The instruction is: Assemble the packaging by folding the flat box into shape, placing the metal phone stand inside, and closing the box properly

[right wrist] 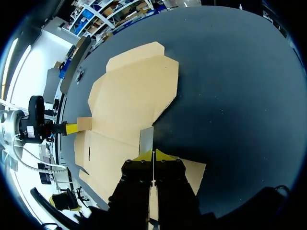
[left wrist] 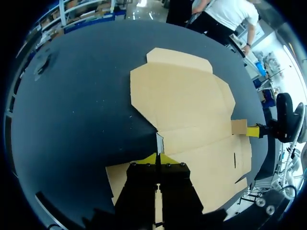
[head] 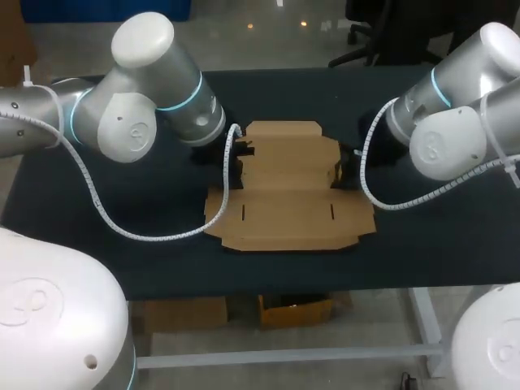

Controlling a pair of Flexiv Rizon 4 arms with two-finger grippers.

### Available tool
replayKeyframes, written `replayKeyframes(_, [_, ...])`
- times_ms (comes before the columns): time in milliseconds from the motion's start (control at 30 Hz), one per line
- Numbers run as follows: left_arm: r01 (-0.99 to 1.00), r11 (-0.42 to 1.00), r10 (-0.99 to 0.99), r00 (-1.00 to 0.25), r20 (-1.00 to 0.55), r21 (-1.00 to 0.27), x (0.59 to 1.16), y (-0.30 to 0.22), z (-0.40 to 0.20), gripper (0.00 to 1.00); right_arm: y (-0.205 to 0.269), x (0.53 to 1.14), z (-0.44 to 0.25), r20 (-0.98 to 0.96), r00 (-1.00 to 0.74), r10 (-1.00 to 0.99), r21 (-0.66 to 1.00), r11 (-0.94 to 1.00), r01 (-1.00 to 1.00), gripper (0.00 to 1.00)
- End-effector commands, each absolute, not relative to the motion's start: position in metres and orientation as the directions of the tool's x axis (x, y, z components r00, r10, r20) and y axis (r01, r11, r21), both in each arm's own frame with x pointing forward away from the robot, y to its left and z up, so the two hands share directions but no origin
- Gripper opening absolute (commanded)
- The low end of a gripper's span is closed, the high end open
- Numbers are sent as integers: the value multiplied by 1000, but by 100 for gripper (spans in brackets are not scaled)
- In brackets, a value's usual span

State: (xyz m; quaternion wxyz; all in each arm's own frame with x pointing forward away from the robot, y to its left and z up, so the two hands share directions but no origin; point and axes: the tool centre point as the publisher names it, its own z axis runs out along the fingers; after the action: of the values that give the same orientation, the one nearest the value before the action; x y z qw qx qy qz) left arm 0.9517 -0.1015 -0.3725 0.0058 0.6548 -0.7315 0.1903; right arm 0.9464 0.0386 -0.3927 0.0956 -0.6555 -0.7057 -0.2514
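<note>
left jaws and right jaws each clamp a flat box (head: pixel 284 191) side flap on table (head: pixel 455 252).

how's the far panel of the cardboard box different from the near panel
The far panel is narrower, with angled corners and a tuck tab at its far end; the near panel is wider, with small wings at its sides. The near panel has two short slits; the far panel shows none. Both are plain brown cardboard of one box, lying flat on the table.
</note>
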Motion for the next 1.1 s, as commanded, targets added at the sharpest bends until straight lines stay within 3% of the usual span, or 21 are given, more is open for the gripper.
replayKeyframes(33, [-962,55,-956,-128,265,-267,948,-92,-367,0,26,945,-393,482,-115,868,221,7,975,0])
replayKeyframes(500, [-968,11,-963,-77,259,-249,929,-73,-353,0,0,932,-382,493,-65,867,184,-31,982,0])
replayKeyframes(1100, [-970,-13,-969,-47,241,-241,865,-66,-333,0,-19,877,-358,473,-25,881,150,-53,987,0])
